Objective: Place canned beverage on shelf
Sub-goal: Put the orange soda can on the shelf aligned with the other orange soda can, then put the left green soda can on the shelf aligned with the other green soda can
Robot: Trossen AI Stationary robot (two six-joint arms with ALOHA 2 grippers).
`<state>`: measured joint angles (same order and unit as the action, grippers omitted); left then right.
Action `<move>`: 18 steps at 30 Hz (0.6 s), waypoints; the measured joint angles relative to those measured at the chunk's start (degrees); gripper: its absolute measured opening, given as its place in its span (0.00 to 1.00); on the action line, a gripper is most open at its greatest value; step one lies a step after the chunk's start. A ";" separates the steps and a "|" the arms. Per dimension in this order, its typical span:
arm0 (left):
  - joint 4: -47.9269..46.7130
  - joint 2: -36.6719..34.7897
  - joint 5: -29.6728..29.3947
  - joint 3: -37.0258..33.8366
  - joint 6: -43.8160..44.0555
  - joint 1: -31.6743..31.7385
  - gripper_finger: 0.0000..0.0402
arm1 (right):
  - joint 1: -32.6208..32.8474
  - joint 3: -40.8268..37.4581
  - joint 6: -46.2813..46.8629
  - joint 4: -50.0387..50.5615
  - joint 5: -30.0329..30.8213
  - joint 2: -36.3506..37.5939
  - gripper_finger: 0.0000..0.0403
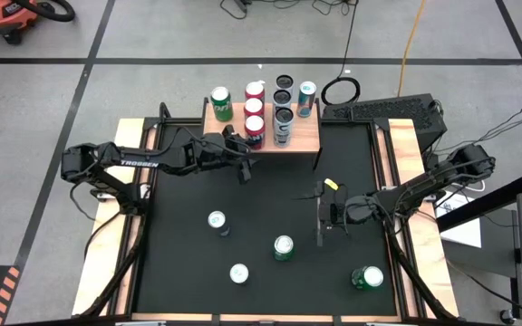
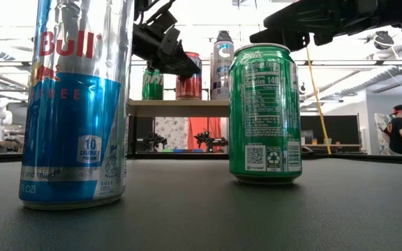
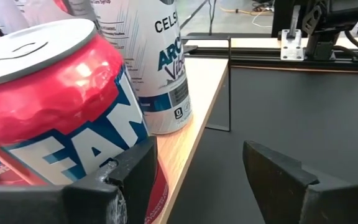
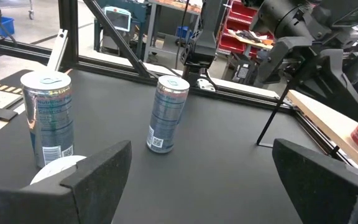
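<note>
The black table (image 1: 270,217) carries everything, and the shelf (image 1: 308,138), a light-wood board on thin black legs, stands at its far edge, in the middle.

On the shelf stand eight cans: a green can (image 1: 221,102) at the left end, three red cans (image 1: 254,109) in a column beside it, two dark-topped tall cans (image 1: 284,91) next, with a white tall can (image 1: 284,125) in front of them at the near edge, and a teal can (image 1: 306,98) at the right end. The front red can (image 3: 61,112) stands at the shelf's near edge.

On the table in front of the shelf four cans stand upright: a slim silver-blue can (image 1: 217,221), a green can (image 1: 284,247), another slim can (image 1: 239,273), and a green can (image 1: 367,278) near the right corner.

The left gripper (image 1: 242,163) is just in front of the shelf, beside the front red can; its jaws stand apart and hold nothing. The right gripper (image 1: 320,215) hangs over the table, well in front of the shelf, wide open and empty.
</note>
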<state>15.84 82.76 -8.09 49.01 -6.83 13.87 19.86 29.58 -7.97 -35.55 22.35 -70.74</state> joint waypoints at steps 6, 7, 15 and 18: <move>0.00 0.00 -0.40 0.00 0.07 0.00 0.59 | -0.01 0.00 0.20 0.01 0.00 0.00 0.92; 0.00 0.00 -0.40 0.00 0.09 0.00 0.59 | -0.01 0.00 0.20 0.00 0.00 0.00 0.92; 0.07 -0.07 1.01 -0.01 0.37 -2.87 0.59 | 0.00 0.00 0.63 0.12 -0.11 0.00 0.92; -0.42 -0.50 0.42 -0.04 0.39 -4.61 0.59 | -0.01 0.00 0.63 0.17 -0.11 0.00 0.92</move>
<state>15.41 82.26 -7.68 48.98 -6.44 9.25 19.86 29.58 -7.33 -35.38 22.24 -70.74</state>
